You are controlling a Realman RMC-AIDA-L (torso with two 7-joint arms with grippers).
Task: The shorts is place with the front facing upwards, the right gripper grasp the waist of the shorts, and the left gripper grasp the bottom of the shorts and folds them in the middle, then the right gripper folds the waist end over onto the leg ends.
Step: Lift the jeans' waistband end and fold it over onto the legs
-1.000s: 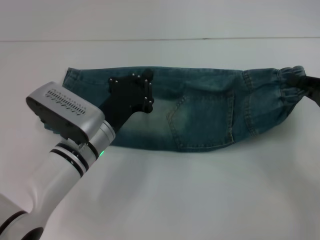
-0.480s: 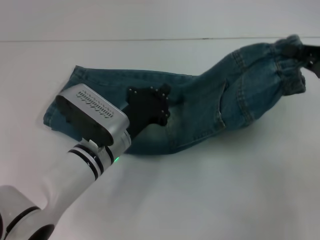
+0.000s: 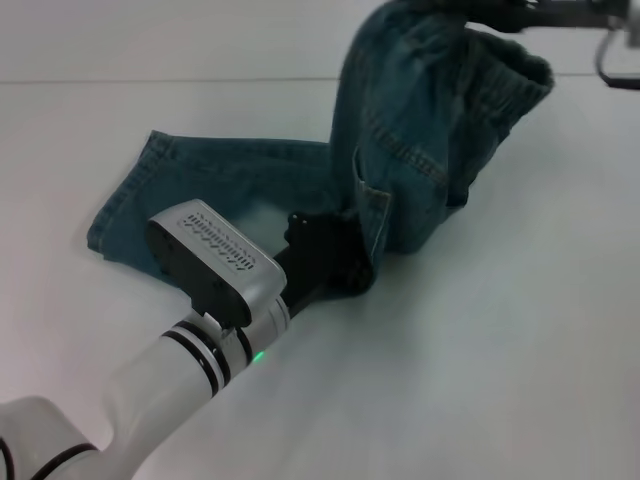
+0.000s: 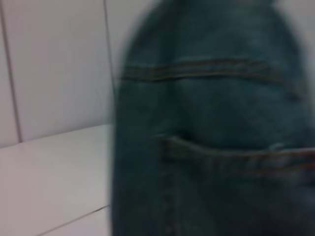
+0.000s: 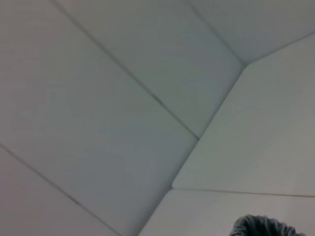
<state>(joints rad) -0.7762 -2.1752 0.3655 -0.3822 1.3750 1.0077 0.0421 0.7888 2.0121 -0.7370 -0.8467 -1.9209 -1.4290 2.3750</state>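
The black two-fingered right gripper (image 3: 500, 14) is cut off by the head view's top edge, so its grip on the raised gathered waistband of the blue-green faded denim shorts (image 3: 400, 130) can't be read. The silver-wristed black left gripper (image 3: 330, 262) has its fingertips buried under the denim fold. The left wrist view shows blurred denim (image 4: 211, 137) beside the white wall and table.

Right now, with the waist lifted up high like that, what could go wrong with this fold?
The right claw holds the waist of the shorts at the head view's top edge; a thin pinch might slip. The left claw sits low against the fabric near the fold line, so the falling half could drape over it. The leg ends lie unpinned and might drag.
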